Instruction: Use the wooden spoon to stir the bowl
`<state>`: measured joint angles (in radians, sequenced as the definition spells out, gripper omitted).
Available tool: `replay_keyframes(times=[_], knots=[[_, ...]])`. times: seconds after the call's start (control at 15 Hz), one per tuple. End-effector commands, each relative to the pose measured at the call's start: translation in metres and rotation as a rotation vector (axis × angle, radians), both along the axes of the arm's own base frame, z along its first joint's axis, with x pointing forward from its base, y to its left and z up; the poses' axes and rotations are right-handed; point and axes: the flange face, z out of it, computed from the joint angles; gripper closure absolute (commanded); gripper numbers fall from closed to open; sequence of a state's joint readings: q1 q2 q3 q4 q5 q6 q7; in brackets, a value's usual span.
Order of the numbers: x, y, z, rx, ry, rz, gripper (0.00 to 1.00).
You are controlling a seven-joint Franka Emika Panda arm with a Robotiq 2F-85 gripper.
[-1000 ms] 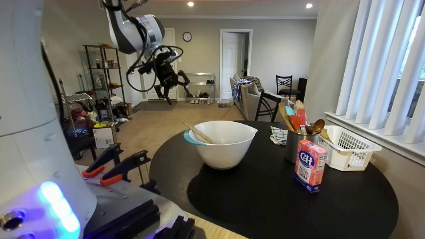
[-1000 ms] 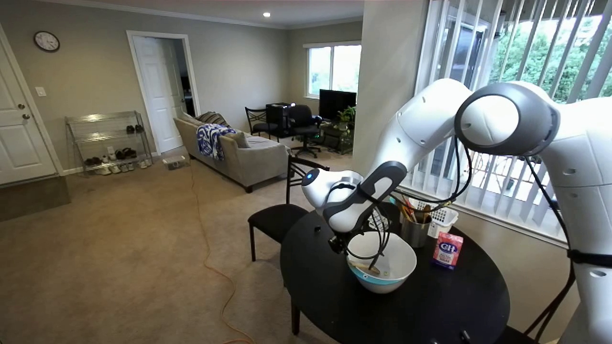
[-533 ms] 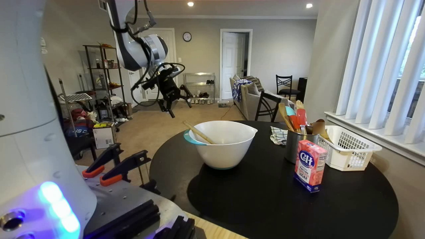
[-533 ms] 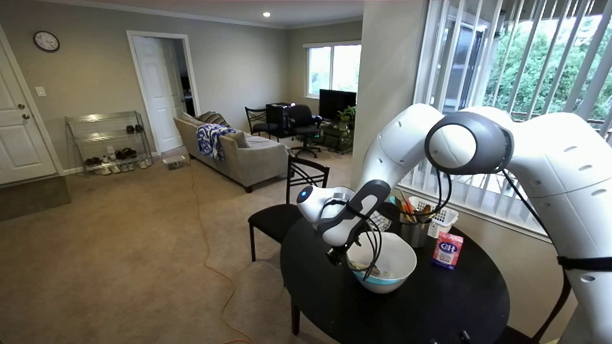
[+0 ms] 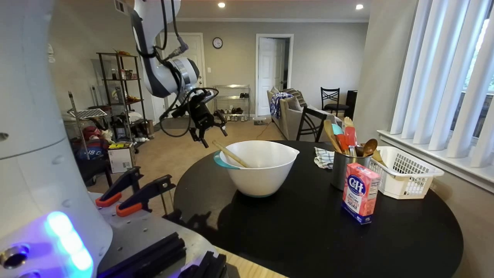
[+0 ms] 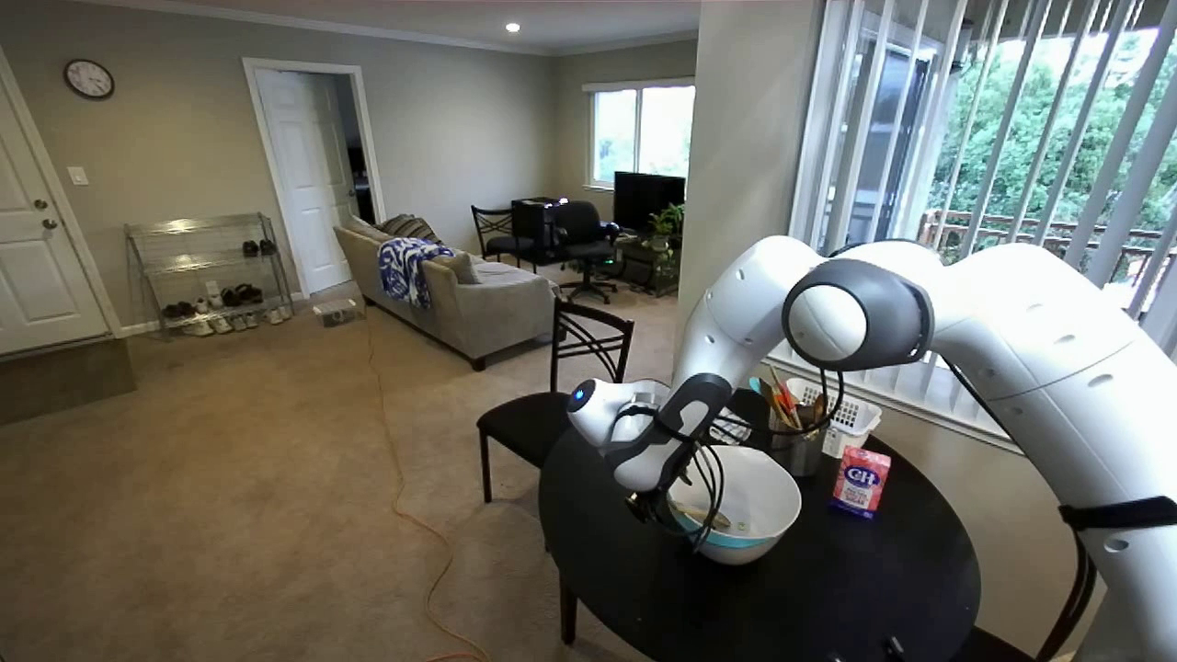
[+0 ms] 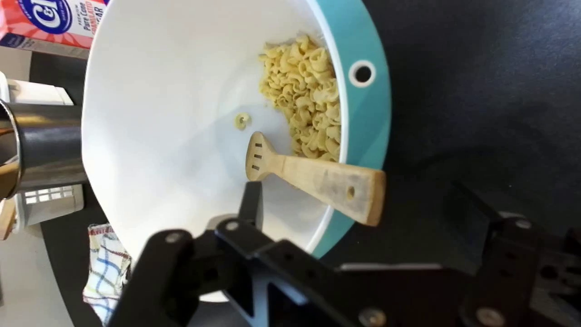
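Spoon (image 7: 317, 177) sits in the bowl (image 7: 159, 81): slotted head down inside, handle slanting up across the teal side of the rim, its end jutting out beyond. The gripper (image 5: 215, 139) hangs near that end, its 2 jaws spread wide and holding nothing. Taking the handle looks like the step in hand. In the wrist view the jaws seem to line up almost along the handle, so a turn of the wrist before closing would likely let them pinch it across instead. Best to grip just above the rim; any lower, and a jaw could knock the bowl along the table (image 5: 301, 239). Once the hold is firm, lift a little, bring the handle in over the bowl, then sweep the head slowly through the pasta (image 7: 304, 95) heaped against 1 side, so that none spills.
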<state>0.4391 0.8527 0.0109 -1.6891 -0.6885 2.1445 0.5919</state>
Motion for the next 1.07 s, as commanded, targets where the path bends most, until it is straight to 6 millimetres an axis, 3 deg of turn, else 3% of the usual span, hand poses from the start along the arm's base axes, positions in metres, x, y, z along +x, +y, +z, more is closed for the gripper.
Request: replay_keyframes(times=[0.0, 0.33, 0.73, 0.8, 1.0], knots=[[0.01, -0.01, -0.013, -0.018, -0.027, -0.052, 0.0], [0.018, -0.027, -0.019, -0.027, -0.046, -0.073, 0.0], [0.01, -0.024, -0.007, -0.031, -0.059, -0.007, 0.0], [0.019, -0.024, -0.018, -0.03, -0.039, -0.04, 0.0], [0.018, -0.02, -0.016, -0.031, -0.043, -0.029, 0.0]])
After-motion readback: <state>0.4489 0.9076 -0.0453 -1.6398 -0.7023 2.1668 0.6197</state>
